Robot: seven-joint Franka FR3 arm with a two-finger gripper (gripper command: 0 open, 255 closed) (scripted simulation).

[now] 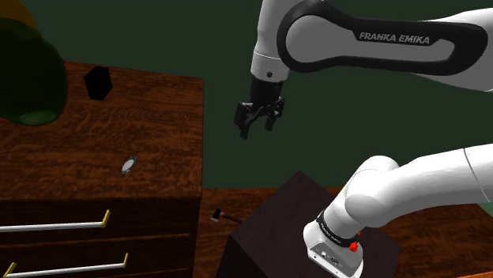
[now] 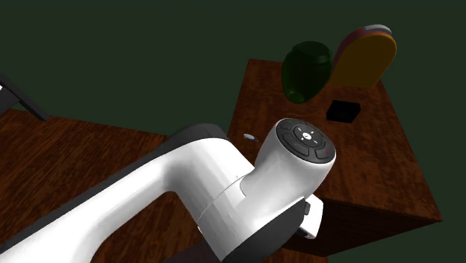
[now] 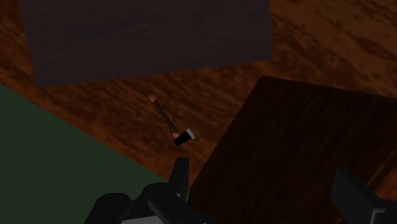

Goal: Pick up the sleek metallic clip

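Clearly open hand, in midair

Dark green wall — wooden dresser, wooden floor.

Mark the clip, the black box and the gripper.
clip (image 1: 129, 164), shoulder view, its middle.
black box (image 1: 97, 82), shoulder view, its front face.
gripper (image 1: 257, 130), shoulder view, midway between its fingertips.

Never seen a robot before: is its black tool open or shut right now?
Open: in the wrist view the tool has its two fingers standing well apart, clasping nothing.
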